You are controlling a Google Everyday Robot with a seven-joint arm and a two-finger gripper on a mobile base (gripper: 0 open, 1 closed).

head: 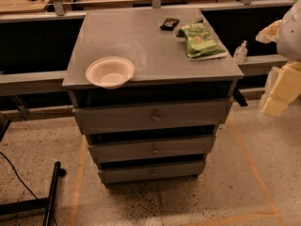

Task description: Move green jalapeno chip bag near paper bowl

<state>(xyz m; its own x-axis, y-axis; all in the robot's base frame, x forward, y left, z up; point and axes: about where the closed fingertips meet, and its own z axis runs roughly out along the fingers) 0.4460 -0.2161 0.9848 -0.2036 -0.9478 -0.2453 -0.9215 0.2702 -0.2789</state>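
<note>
The green jalapeno chip bag (201, 40) lies flat at the back right of the grey cabinet top (141, 41). The off-white paper bowl (110, 72) sits at the front left edge of the same top, well apart from the bag. My gripper (276, 95), pale yellow on a white arm (290, 27), hangs off the cabinet's right side, above the level of the top and clear of the bag. It holds nothing that I can see.
A small black flat packet (169, 23) lies at the back, just left of the bag. A small clear bottle (241, 52) stands on the ledge to the right. The cabinet has three drawers (153, 118). A black stand (49, 197) is on the floor at the left.
</note>
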